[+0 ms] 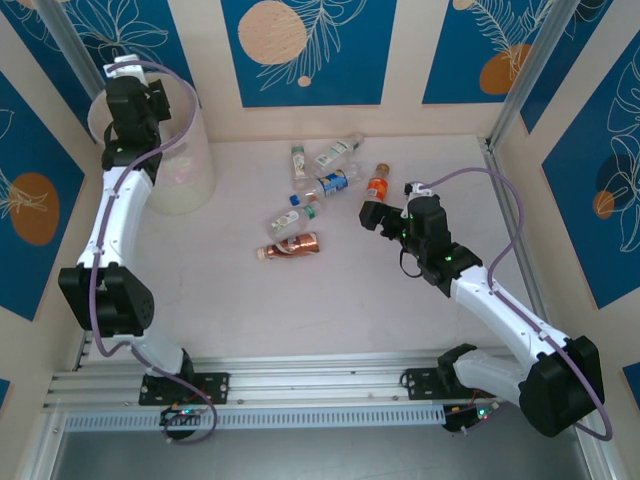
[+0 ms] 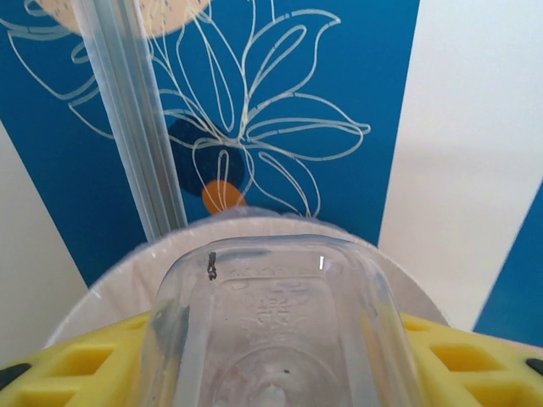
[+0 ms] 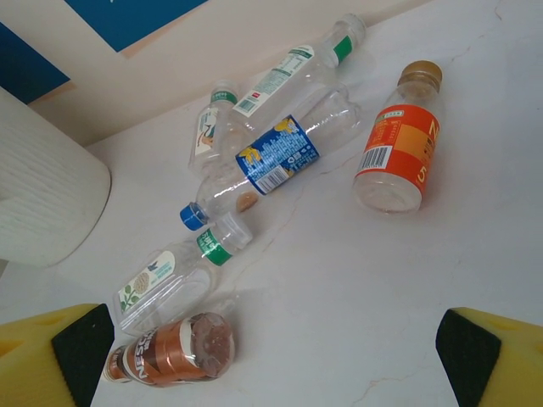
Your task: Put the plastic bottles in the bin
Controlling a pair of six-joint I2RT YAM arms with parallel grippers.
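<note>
A clear bottle (image 2: 271, 297) is clamped by the left tool (image 2: 271, 377) over the bin (image 1: 192, 172) for release, while the right tool (image 3: 271, 360) (spread wide, empty) is aimed at loose bottles (image 3: 276, 157).

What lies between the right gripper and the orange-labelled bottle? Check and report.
Nothing visible. The right gripper is open above the table, and just bare tabletop lies between its fingers and the orange-labelled bottle. The blue-labelled bottle lies beside that bottle, out of the path.
</note>
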